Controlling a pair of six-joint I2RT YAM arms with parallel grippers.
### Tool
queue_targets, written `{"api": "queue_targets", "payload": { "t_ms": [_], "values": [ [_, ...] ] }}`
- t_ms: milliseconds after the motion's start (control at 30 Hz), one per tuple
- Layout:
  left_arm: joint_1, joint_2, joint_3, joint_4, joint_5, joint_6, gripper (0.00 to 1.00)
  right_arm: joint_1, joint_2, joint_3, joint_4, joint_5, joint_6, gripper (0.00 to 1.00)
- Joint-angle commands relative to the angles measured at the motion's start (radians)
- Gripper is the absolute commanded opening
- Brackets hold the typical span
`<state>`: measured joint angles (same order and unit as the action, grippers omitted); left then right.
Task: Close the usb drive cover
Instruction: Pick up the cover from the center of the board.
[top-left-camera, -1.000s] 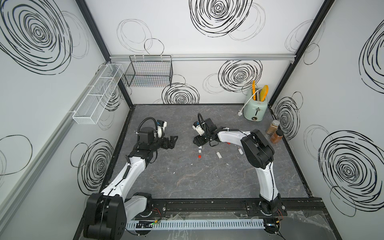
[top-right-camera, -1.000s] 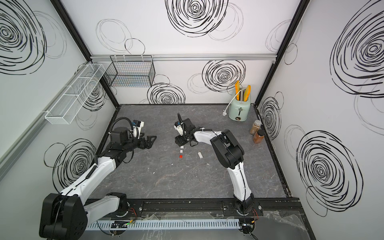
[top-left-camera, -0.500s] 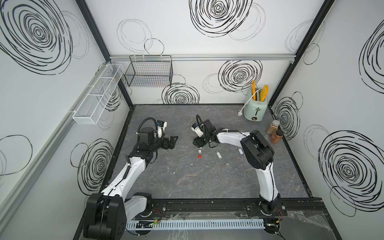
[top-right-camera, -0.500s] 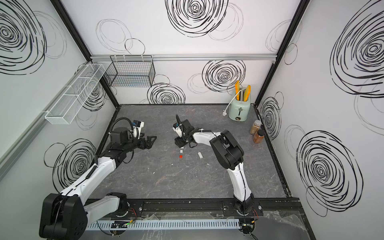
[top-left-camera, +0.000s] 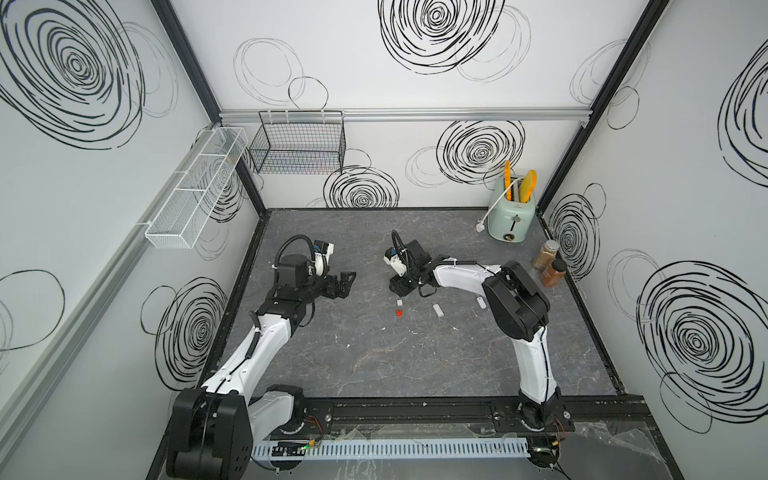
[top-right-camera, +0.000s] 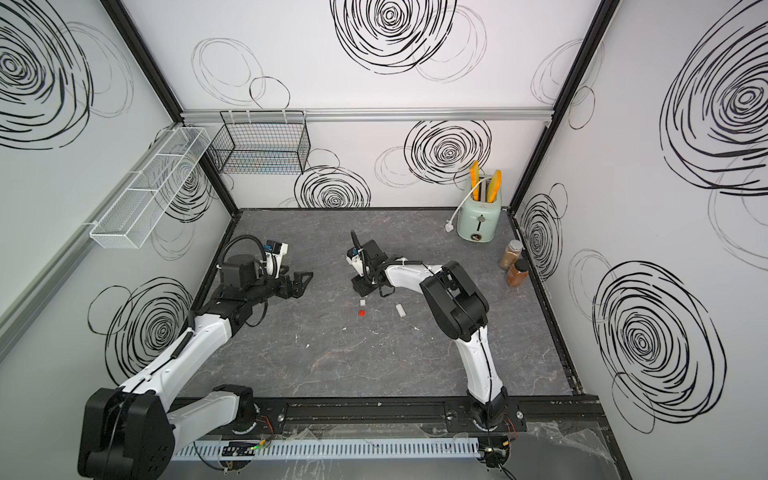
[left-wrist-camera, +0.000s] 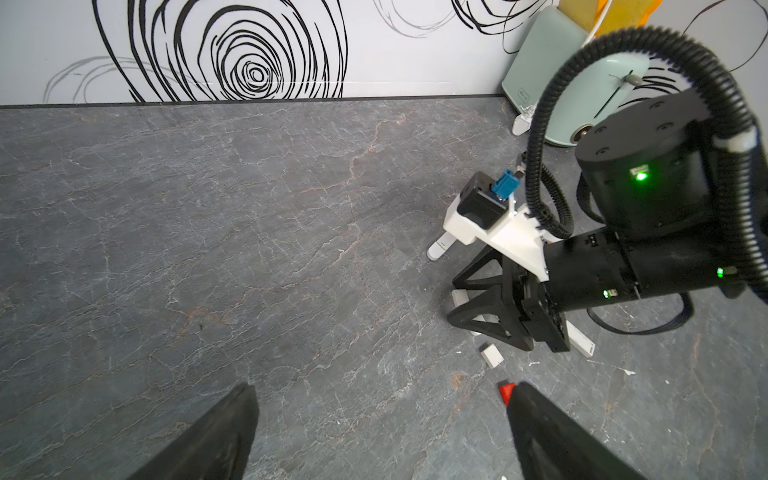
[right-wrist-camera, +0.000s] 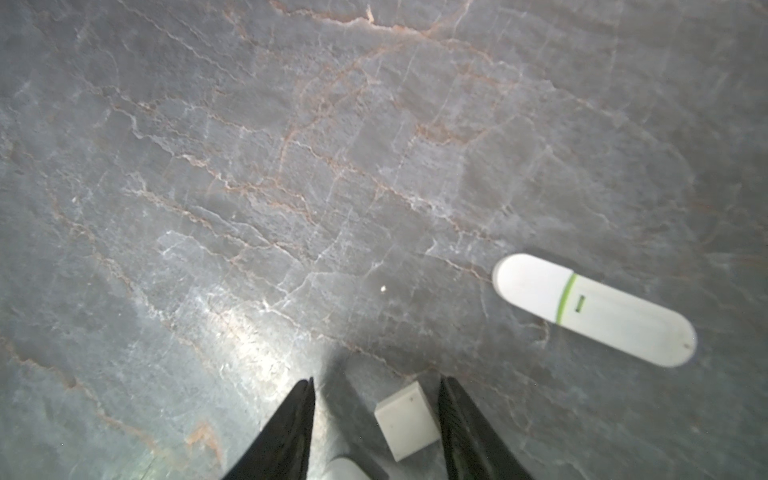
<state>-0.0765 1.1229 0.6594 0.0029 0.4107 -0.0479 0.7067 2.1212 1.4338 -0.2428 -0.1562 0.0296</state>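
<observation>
Right claw (right-wrist-camera: 376, 380) stands parted, low centre of the right wrist view, jaws either side of a small white cap (right-wrist-camera: 407, 419) lying flat on the desk (right-wrist-camera: 291, 187) — bracketed, not yet pinched. Light, hard, slick plastic, I judge; pinch its opposite sides squarely or it may squirt out. A green-banded USB drive (right-wrist-camera: 594, 309) lies right of it, apart. Left claw (left-wrist-camera: 382, 390) gapes empty.

Left fingers (left-wrist-camera: 216, 436) spread wide — right fingers (right-wrist-camera: 291, 424) narrower, angled downward.
</observation>
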Motion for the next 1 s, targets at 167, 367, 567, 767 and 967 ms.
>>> {"api": "queue_targets", "payload": {
  "t_ms": [167, 367, 567, 767, 967],
  "values": [
    [-0.004, -0.006, -0.010, 0.048, 0.012, 0.026, 0.98, 0.033, -0.001, -0.013, -0.144, 0.050, -0.033, 0.49],
    [-0.005, -0.006, -0.007, 0.046, 0.010, 0.025, 0.98, 0.033, 0.006, 0.009, -0.184, 0.097, -0.020, 0.43],
    [-0.006, -0.005, -0.007, 0.044, 0.010, 0.025, 0.98, 0.033, -0.001, 0.004, -0.183, 0.109, -0.013, 0.41],
    [-0.006, -0.007, -0.007, 0.044, 0.009, 0.026, 0.98, 0.034, 0.008, 0.002, -0.172, 0.113, -0.017, 0.36],
    [-0.005, -0.010, -0.009, 0.044, 0.010, 0.027, 0.98, 0.034, 0.013, 0.001, -0.179, 0.118, -0.019, 0.29]
  ]
}}
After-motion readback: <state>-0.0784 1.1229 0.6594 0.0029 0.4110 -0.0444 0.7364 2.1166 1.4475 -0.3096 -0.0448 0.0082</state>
